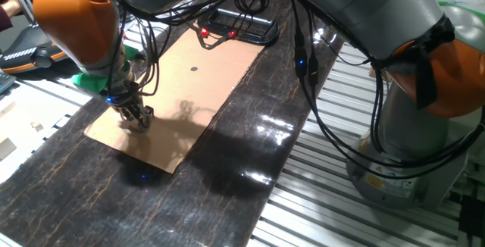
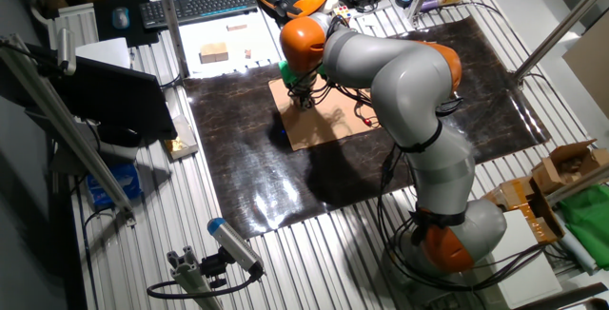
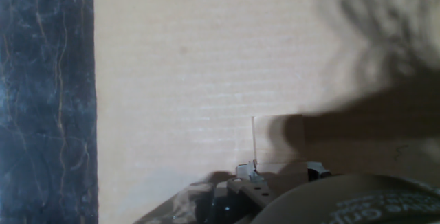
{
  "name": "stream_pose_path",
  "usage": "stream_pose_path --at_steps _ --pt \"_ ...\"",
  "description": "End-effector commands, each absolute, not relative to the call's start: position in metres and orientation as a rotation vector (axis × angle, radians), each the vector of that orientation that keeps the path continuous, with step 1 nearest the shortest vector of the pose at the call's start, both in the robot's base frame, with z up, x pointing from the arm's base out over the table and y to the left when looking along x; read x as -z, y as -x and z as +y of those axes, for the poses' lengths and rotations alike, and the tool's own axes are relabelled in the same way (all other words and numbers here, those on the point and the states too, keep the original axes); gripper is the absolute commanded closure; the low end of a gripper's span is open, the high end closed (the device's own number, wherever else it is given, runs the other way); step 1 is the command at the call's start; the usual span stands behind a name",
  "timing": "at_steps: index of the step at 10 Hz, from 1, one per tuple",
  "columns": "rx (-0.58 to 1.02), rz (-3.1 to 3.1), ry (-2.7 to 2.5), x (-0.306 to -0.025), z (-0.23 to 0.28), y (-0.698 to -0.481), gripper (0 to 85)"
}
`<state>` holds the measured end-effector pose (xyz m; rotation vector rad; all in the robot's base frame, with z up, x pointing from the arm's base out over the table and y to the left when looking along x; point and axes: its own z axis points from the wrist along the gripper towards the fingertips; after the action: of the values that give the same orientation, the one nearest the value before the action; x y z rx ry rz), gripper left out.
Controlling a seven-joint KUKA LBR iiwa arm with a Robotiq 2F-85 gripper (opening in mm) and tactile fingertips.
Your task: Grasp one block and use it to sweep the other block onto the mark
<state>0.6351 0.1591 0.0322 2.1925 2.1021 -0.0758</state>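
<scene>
- Hand view: gripper (image 3: 278, 172) down on cardboard (image 3: 206, 66), fingers apparently bracketing a pale block (image 3: 278, 139); firm grasp unclear.
- One fixed view only: mark (image 1: 194, 70) farther up the cardboard, well apart from gripper (image 1: 139, 117).

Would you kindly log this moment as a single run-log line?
gripper: low on cardboard, near corner | block: at fingertips, grasp unclear | mark: uncovered, far from gripper

The KUKA arm (image 2: 400, 82) reaches from its base (image 2: 457, 239) across the surface, its grey links folded over and its orange wrist joint (image 1: 76, 20) pointing straight down. The gripper (image 1: 139, 120) hangs below the wrist, its fingers (image 1: 136, 115) low and close together near the surface. In the hand view the fingers (image 3: 254, 172) are dark and blurred; their exact spacing cannot be told.
</scene>
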Motion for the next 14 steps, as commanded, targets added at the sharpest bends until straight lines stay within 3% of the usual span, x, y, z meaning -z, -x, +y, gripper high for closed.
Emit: stream_pose_path --at_steps 1,14 --pt "0.075 2.102 -2.192 -0.0325 0.1586 -0.6354 84.3" --pt "0.074 2.108 -2.189 -0.0318 0.1525 -0.6351 84.3"
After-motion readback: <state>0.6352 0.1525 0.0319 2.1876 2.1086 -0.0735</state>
